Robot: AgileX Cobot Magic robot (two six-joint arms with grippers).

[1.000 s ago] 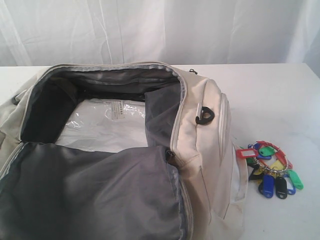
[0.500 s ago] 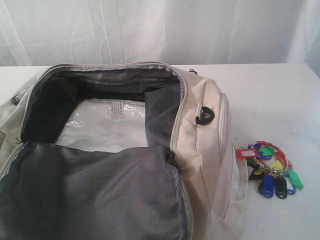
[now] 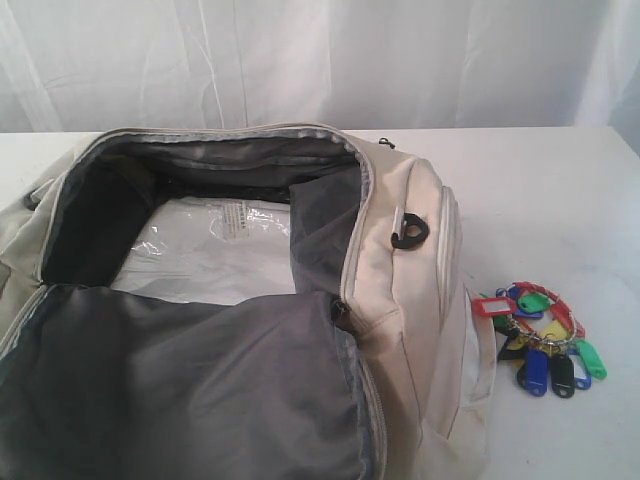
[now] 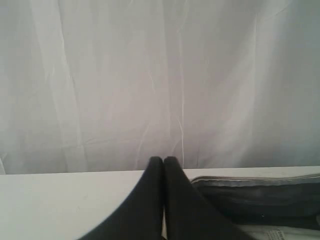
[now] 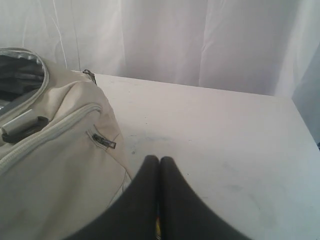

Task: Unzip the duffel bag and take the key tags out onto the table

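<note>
Cream duffel bag (image 3: 400, 260) unzipped and gaping on the white table (image 3: 560, 190), with the key tags (image 3: 540, 335) lying outside it.

The bag fills the left and near part of the scene, its main opening spread wide to show dark grey lining and a clear plastic packet (image 3: 210, 250) on its floor. A black clip (image 3: 410, 233) sits on its right shoulder. The bunch of red, blue, green, yellow and black tags rests on the tabletop just beside the bag's right side, near its front edge. The left gripper (image 4: 163, 160) has its black fingers pressed together and holds nothing, high above the table, well back from the bag's far rim. The right gripper (image 5: 159, 160) is likewise pressed together and empty, beside the bag's right side. A white curtain (image 3: 300, 60) hangs behind.
</note>
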